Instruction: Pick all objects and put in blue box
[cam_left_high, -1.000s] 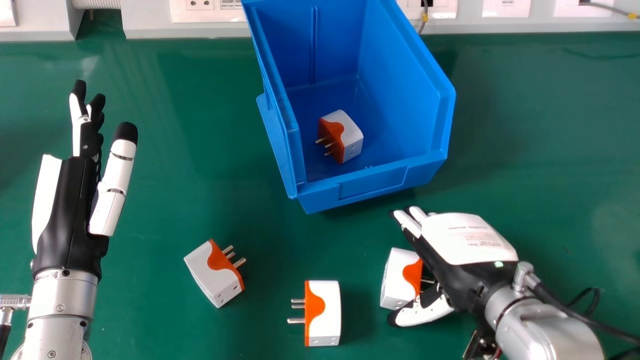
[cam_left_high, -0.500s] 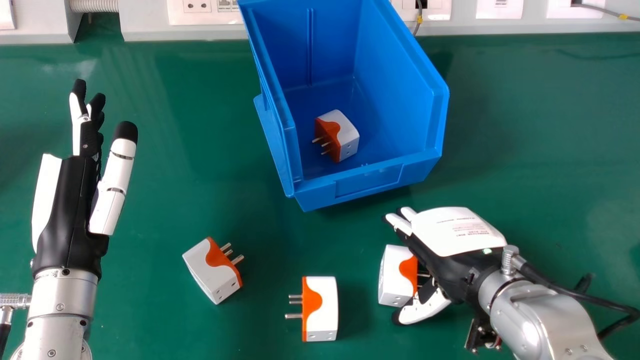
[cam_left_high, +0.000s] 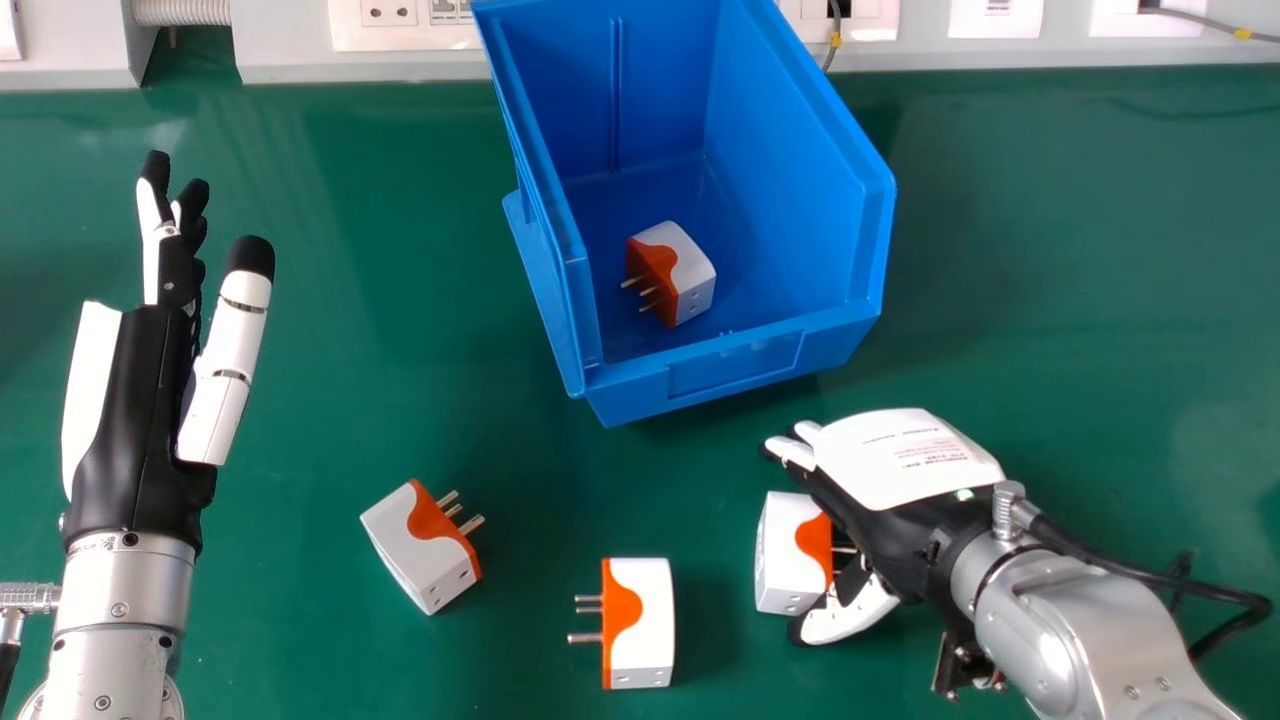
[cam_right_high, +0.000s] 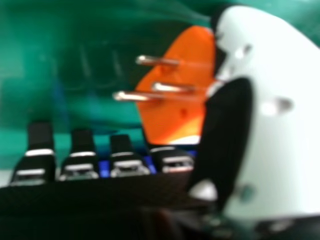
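Right hand set around the rightmost adapter, three left to box

At the left, the left hand (cam_left_high: 140, 430) is idle, fingers straight and thumb apart. Next comes the leftmost adapter (cam_left_high: 422, 560) on the green bench (cam_left_high: 340, 300), then the middle adapter (cam_left_high: 643, 625), pins pointing left. Beyond them stands the blue box (cam_left_high: 735, 365), one boxed adapter (cam_left_high: 692, 275) inside. The rightmost adapter (cam_left_high: 785, 555) lies on the bench, pins toward the palm of the right hand (cam_left_high: 905, 455), whose fingers are spread fairly straight past its far end, thumb at the near end; whether they press on it is hard to say.

It should handle as light, stiff plastic, perhaps slippery on the smooth white casing. The best hold is likely across the two ends of the body, sparing the metal pins.
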